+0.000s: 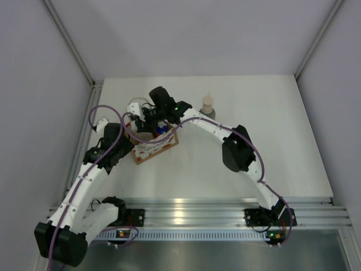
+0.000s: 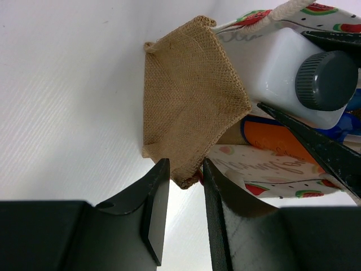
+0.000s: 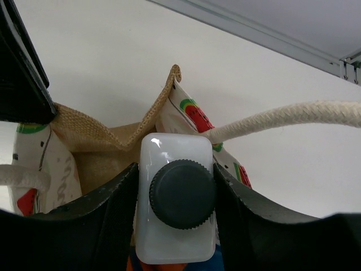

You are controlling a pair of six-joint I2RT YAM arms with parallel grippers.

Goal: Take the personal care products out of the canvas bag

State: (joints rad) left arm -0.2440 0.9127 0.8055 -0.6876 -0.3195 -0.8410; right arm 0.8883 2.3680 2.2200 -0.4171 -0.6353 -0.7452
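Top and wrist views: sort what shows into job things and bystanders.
Job:
bag, pinched by left pincer
white bottle, in right pincer
orange bottle, inside bag
grey-green bottle, standing on table

Bystanders:
table
rail

You have bright, even light on the white surface [image 1: 271, 147], with soft shadows; the silver metal rail [image 1: 186, 204] glares, and the white grey-capped bottle [image 3: 175, 251] shows a small glint.
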